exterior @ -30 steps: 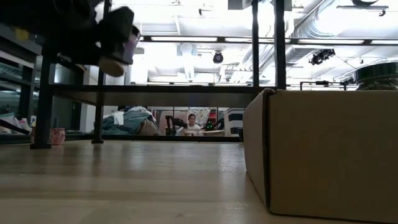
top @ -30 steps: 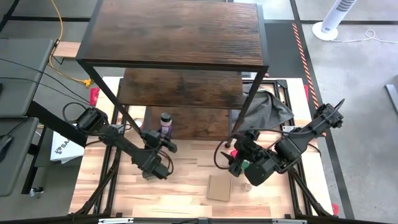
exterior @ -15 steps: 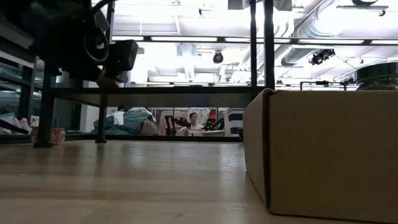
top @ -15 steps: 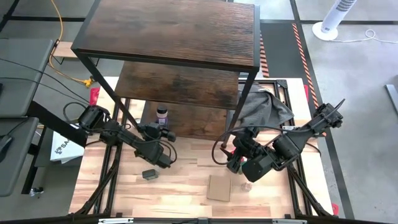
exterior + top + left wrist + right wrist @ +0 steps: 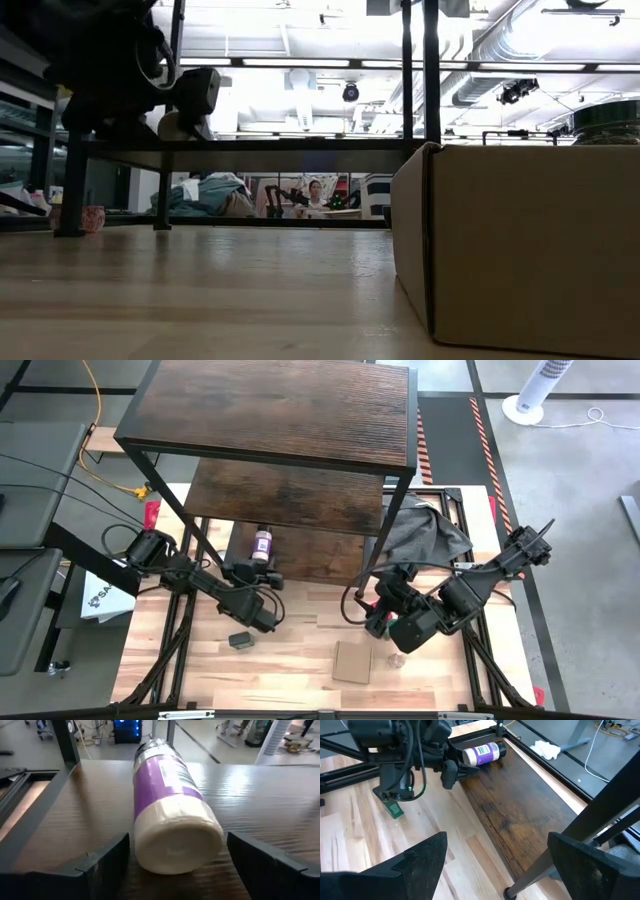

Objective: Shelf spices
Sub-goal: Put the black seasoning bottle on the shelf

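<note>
Lying toppled on dark wood-grain shelf (image 5: pixel 300 555) bottom board: purple-labelled spice jar (image 5: pixel 261 546), between parted left gripper (image 5: pixel 252 573) fingers; right gripper (image 5: pixel 378 612) parted, beside small brown cardboard box (image 5: pixel 352 661).

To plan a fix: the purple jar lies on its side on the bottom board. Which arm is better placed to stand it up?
Left. The left end effector, open, flanks the jar at its base. The right end effector, also open, hangs over the table, farther off.

Open-plan robotics lab: exposed ceiling ducts (image 5: pixel 500 40), ceiling camera (image 5: pixel 350 92), taped floor (image 5: pixel 483 422).
</note>
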Tool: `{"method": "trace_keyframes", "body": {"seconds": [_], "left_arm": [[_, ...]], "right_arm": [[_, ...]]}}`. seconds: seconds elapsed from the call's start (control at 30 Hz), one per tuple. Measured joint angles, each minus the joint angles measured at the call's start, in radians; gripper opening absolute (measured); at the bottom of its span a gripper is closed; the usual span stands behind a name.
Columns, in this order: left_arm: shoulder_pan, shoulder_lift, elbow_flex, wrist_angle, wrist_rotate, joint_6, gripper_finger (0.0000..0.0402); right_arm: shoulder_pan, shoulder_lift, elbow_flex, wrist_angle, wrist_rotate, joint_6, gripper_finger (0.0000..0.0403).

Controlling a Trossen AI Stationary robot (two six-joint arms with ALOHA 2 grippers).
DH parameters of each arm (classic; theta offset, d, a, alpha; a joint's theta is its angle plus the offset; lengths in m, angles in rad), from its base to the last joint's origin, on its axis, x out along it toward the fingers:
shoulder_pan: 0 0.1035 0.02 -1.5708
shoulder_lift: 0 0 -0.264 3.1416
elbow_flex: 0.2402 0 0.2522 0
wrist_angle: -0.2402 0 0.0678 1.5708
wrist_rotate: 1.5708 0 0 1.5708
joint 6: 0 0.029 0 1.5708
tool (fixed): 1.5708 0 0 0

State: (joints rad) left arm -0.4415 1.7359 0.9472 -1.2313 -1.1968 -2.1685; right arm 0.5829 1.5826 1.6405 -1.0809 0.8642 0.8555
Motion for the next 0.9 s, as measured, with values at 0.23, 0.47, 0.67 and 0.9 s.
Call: {"method": "trace_keyframes", "body": {"seconds": [0.23, 0.47, 0.67, 0.9], "left_arm": [[-0.02, -0.061, 0.085, -0.171, -0.044, 0.005, 0.0333], [0.049, -0.08, 0.095, -0.168, -0.039, 0.044, 0.0334], [0.126, -0.078, 0.095, -0.095, -0.022, 0.122, 0.0334], [0.208, -0.073, 0.095, -0.02, 0.051, 0.258, 0.033]], "right_arm": [[-0.024, 0.0, 0.0, 0.0, -0.004, -0.008, 0.0341], [-0.046, 0.0, 0.0, 0.0, -0.005, -0.009, 0.0341], [-0.049, 0.0, 0.0, 0.0, -0.003, -0.009, 0.0341], [-0.048, 0.0, 0.0, -0.001, -0.003, -0.007, 0.0341]]}}
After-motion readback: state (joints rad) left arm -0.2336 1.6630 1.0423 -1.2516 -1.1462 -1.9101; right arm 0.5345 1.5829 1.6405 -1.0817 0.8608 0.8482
